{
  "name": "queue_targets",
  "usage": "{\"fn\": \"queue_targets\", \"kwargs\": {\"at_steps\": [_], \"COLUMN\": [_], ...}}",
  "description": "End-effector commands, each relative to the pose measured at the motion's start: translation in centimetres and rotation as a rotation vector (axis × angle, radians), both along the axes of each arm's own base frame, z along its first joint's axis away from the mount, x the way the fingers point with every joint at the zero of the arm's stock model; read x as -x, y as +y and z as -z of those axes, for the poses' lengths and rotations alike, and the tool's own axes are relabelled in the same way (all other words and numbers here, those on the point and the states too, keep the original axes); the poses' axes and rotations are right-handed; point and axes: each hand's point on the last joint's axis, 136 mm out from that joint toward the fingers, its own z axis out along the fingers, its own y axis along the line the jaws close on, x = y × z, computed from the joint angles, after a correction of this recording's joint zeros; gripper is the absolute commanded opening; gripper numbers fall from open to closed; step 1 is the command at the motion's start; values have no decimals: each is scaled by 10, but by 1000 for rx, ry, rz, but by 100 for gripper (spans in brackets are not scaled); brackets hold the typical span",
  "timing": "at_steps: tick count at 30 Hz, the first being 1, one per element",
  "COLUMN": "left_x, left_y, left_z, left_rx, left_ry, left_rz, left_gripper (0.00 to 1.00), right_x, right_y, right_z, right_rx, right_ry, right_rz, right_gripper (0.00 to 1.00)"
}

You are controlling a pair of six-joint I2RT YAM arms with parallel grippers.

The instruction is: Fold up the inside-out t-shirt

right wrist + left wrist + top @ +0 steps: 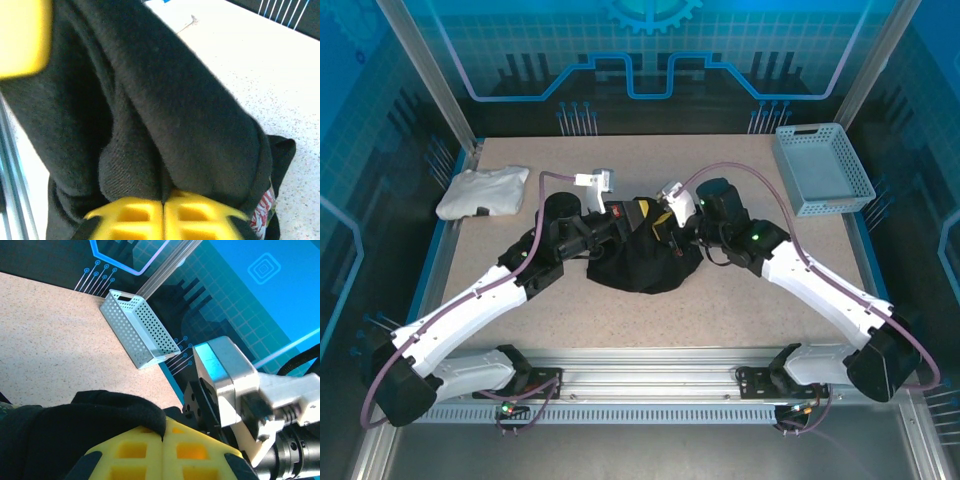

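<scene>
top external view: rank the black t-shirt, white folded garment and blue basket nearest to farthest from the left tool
1. black t-shirt, centre, gripped in the left tool.
2. white folded garment, back left.
3. blue basket, back right corner.

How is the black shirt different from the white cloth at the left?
The black t-shirt is bunched up in the middle; the white garment is folded by the far left edge. The left gripper and right gripper pinch the black t-shirt; nothing touches the white garment. Both are soft cloth.
</scene>
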Motion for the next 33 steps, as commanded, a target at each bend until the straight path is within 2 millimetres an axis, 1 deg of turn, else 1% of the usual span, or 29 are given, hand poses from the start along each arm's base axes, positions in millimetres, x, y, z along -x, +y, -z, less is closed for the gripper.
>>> {"fn": "queue_targets", "kwargs": {"at_steps": [1, 3, 5, 7, 9, 11, 13, 16, 18, 20, 22, 24, 27, 29, 33], "left_x": [-4, -13, -23, -29, -28, -22, -12, 6, 18, 25, 28, 30, 36, 43, 49], "left_y": [13, 24, 34, 41, 43, 42, 43, 43, 38, 35, 35, 34, 28, 21, 3], "left_z": [-3, 6, 16, 24, 27, 31, 36, 47, 53, 58, 59, 56, 47, 37, 27], "left_rx": [-45, -113, -181, -212, -224, -216, -201, -172, -168, -187, -216, -249, -283, -270, -236], "left_ry": [-41, -55, -58, -50, -54, -46, -27, 5, 6, -7, -26, -66, -138, -177, -185], "left_rz": [-74, -135, -185, -204, -203, -182, -158, -109, -56, -16, -1, 15, 65, 120, 223], "left_gripper": [0, 0, 1, 5, 12, 23, 32, 41, 47, 52, 53, 53, 42, 37, 35], "right_x": [13, 24, 31, 33, 33, 27, 19, 10, 8, 7, 7, 8, 11, 13, 14], "right_y": [4, 2, 0, 1, 3, 2, 0, -2, -1, -1, -2, -3, -6, -9, -12], "right_z": [-30, -42, -51, -56, -57, -58, -56, -55, -56, -55, -54, -54, -52, -51, -51], "right_rx": [-71, -171, -269, -330, -371, -401, -415, -438, -455, -458, -446, -426, -380, -358, -353], "right_ry": [-34, 28, 93, 131, 161, 179, 192, 207, 220, 228, 230, 246, 281, 296, 303], "right_rz": [-88, -148, -186, -198, -196, -166, -129, -97, -104, -112, -119, -136, -150, -156, -161], "right_gripper": [0, 0, 0, 0, 0, 0, 0, 0, 0, 0, 0, 0, 0, 0, 0]}}
